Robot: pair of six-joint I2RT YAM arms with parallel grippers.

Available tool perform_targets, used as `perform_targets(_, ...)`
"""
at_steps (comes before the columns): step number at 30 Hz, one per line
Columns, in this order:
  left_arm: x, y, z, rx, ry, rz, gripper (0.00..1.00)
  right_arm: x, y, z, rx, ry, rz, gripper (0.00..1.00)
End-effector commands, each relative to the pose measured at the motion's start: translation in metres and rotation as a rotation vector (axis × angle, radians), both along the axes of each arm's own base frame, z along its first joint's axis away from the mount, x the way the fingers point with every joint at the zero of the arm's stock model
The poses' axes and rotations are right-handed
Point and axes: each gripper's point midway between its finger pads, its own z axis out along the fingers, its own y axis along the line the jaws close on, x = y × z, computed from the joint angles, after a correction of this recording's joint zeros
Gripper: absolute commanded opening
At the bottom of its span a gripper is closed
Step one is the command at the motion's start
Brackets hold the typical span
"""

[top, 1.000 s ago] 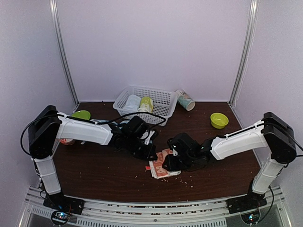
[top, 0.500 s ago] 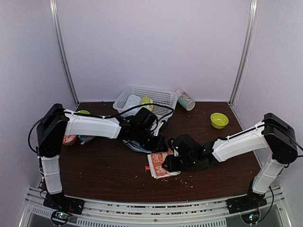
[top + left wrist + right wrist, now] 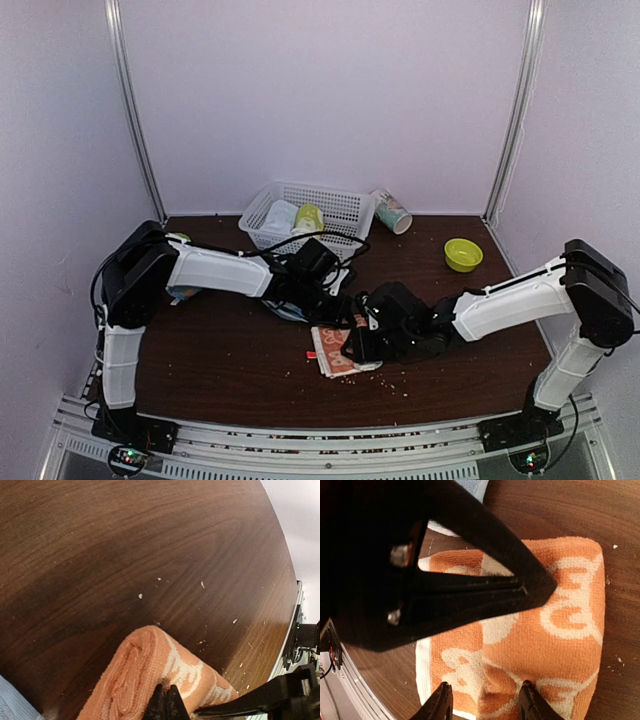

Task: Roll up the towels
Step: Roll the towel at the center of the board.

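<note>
Jaws of the left gripper [image 3: 167,705] are pressed together into one black wedge, with no cloth seen between them. Its tip rests against the rolled end of the peach towel [image 3: 560,630]. Jaws of the right gripper [image 3: 486,702] are spread and stand astride the towel's thick folded edge (whether the pads actually press the cloth cannot be told).

Peach towel: soft looped terry, orange with white cartoon outlines and a white border strip. It is folded into a thick rectangular pad with one end curled into a roll. It lies on the table [image 3: 220,350], on the near side of the basket [image 3: 340,225] and well apart from it.

Blue towel [image 3: 470,487]: pale, flat cloth, only a corner visible. It lies between the basket and the peach towel, just beside the latter and partly under the left arm.

Basket: white plastic lattice, rectangular, against the back wall. It holds one pale container and one yellow-green cup.

To the basket's right, a printed cup [image 3: 392,212] lies on its side. Further right stands a round green bowl [image 3: 463,254].

Table surface: dark wood grain, smooth, scattered with pale crumbs.
</note>
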Motion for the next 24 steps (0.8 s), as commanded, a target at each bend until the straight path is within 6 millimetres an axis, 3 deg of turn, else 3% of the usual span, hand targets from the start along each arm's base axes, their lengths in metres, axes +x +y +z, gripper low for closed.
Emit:
perform_targets(1, 0.011, 0.004, -0.01, -0.012, 0.002, 0.028, 0.0, -0.011, -0.019, 0.005, -0.066, -0.005, 0.036, 0.48)
perform_targets(6, 0.008, 0.007, -0.023, 0.001, 0.021, 0.029, 0.0, -0.006, -0.03, 0.033, -0.115, -0.084, 0.041, 0.49)
perform_targets(9, 0.008, 0.008, -0.027, 0.007, 0.024, 0.033, 0.0, -0.001, -0.039, 0.038, -0.167, -0.116, 0.021, 0.41)
perform_targets(14, 0.006, 0.011, -0.032, 0.012, 0.031, 0.036, 0.0, -0.01, -0.04, 0.017, -0.269, -0.093, 0.056, 0.21)
perform_targets(20, 0.003, 0.014, -0.036, 0.019, 0.036, 0.036, 0.0, -0.034, -0.029, -0.011, -0.339, -0.045, 0.118, 0.15)
perform_targets(24, 0.001, 0.018, -0.041, 0.033, 0.041, 0.038, 0.0, -0.046, -0.037, -0.03, -0.429, -0.009, 0.136, 0.13)
